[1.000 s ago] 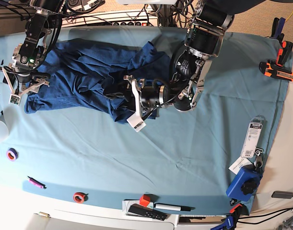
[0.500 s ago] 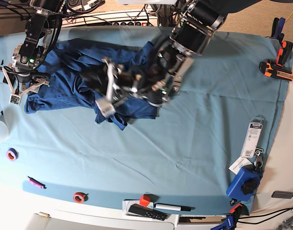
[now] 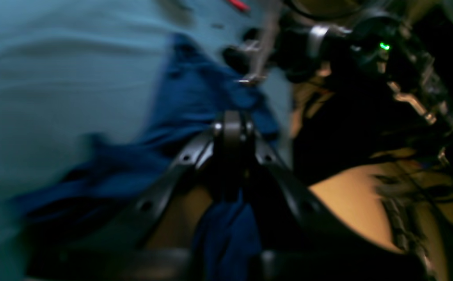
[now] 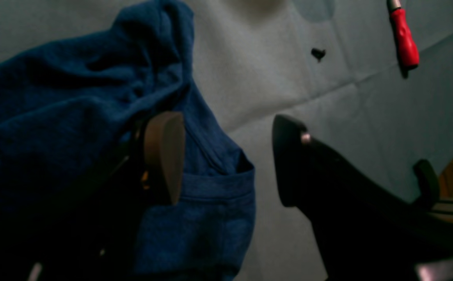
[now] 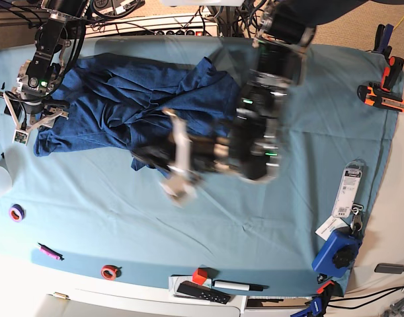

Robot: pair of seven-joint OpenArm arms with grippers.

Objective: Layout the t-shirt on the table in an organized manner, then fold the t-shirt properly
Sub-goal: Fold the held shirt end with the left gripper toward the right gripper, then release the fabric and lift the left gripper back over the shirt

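The dark blue t-shirt point(image 5: 116, 105) lies crumpled on the back left of the teal-covered table point(image 5: 254, 224). My left gripper point(image 5: 178, 168) is motion-blurred at the shirt's near edge. In the left wrist view the left gripper point(image 3: 232, 125) has its fingertips together, and blue t-shirt point(image 3: 226, 234) cloth lies below the jaws. My right gripper point(image 5: 26, 122) stands open at the shirt's far left end. In the right wrist view one of its pads point(image 4: 164, 156) hangs above the t-shirt point(image 4: 54, 97), and the other finger point(image 4: 288, 164) hangs over bare cloth.
Along the front edge lie a purple tape ring point(image 5: 16, 212), a pink marker point(image 5: 48, 251), a red tape ring point(image 5: 109, 271), a red cube point(image 5: 200, 276), a black remote point(image 5: 202, 292) and a pen point(image 5: 238, 286). A blue tool point(image 5: 336, 252), a packaged item point(image 5: 350, 188) and orange-black tools point(image 5: 383, 92) sit at the right.
My left arm swung over the shirt and then came forward and right. Its gripper closed from open to shut. The right arm has not moved.
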